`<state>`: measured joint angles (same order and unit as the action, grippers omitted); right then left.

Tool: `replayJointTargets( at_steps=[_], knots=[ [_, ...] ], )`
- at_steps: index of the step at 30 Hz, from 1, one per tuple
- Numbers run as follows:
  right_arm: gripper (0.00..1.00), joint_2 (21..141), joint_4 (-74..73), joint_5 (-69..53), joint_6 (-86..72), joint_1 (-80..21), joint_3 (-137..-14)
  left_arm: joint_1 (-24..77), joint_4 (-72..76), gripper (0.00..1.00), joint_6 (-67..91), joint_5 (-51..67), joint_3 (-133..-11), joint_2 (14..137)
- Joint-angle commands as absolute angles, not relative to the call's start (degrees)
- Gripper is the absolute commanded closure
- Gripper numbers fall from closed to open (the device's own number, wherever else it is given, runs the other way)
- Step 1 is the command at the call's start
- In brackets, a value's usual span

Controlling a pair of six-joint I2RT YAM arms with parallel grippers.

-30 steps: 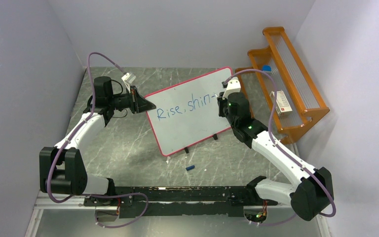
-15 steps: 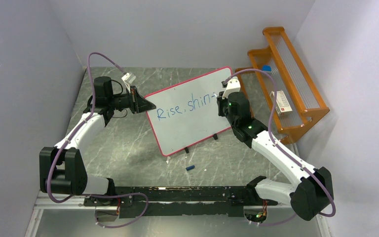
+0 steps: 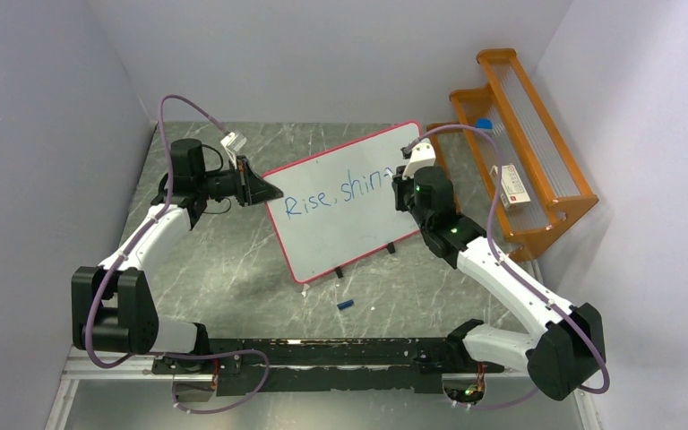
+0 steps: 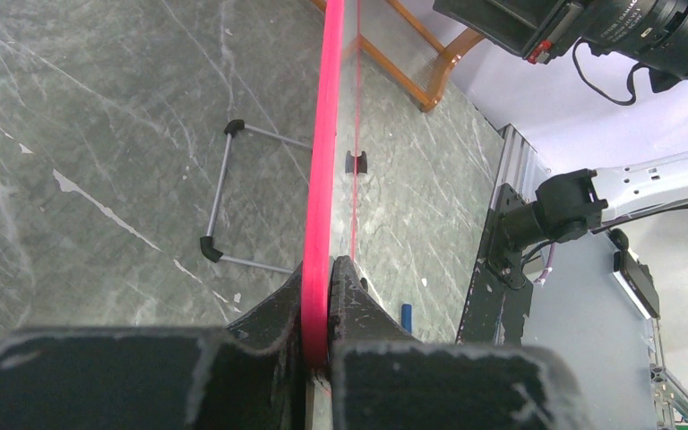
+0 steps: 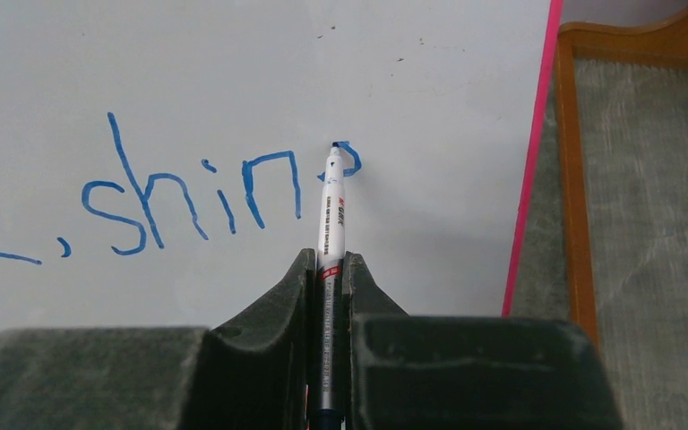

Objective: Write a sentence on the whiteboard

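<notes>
The whiteboard (image 3: 345, 237) stands tilted on the table, with a pink-red frame (image 4: 326, 134). My left gripper (image 3: 264, 191) (image 4: 322, 273) is shut on the frame's left edge. The sentence (image 3: 336, 195) reads "Rise, shin" in blue, followed by a small curved stroke (image 5: 350, 159). My right gripper (image 3: 403, 184) (image 5: 329, 262) is shut on a white marker (image 5: 332, 215), whose tip rests on the board at that stroke. In the top view my right wrist hides the end of the writing.
An orange rack (image 3: 537, 179) stands right of the board, holding a white box (image 3: 512, 186) and a small blue item (image 3: 483, 124). A blue cap (image 3: 347, 305) (image 4: 406, 315) lies in front of the board. Behind the board is its wire stand (image 4: 219, 193).
My right gripper has shifted slightly with the marker, and the stroke after "shin" has grown from a short dash into a curve. The left arm has not moved.
</notes>
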<state>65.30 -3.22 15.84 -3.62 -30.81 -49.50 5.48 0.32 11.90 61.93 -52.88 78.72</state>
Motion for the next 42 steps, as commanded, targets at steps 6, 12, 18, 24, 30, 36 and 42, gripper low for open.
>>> replayJointTargets(
  at_steps=[6,12,18,24,30,36,42],
  knots=[
    [1.00,64.5,-5.1,12.6,-3.6,-30.5,-49.7,6.9,-4.6,0.95,5.4,56.3,-51.9,80.7],
    [1.00,63.6,-6.5,12.1,-3.9,-30.5,-48.7,6.9,-4.5,0.95,5.5,56.3,-51.9,80.7],
    [1.00,62.6,-7.9,12.4,-4.0,-30.5,-47.5,6.9,-4.7,0.95,5.4,56.2,-51.9,80.6],
    [1.00,61.8,-8.9,13.0,-4.0,-30.5,-46.3,6.9,-4.7,0.95,5.4,56.3,-51.8,80.6],
    [1.00,62.0,-9.0,16.3,-3.5,-30.5,-46.1,6.9,-4.8,0.95,5.3,56.2,-51.8,80.5],
    [1.00,62.1,-7.0,19.5,-3.2,-30.4,-45.9,6.9,-4.7,0.95,5.3,56.3,-51.8,80.5],
    [1.00,61.6,-5.1,19.5,-2.9,-30.4,-46.2,6.9,-4.8,0.95,5.2,56.1,-51.8,80.6]
  ],
)
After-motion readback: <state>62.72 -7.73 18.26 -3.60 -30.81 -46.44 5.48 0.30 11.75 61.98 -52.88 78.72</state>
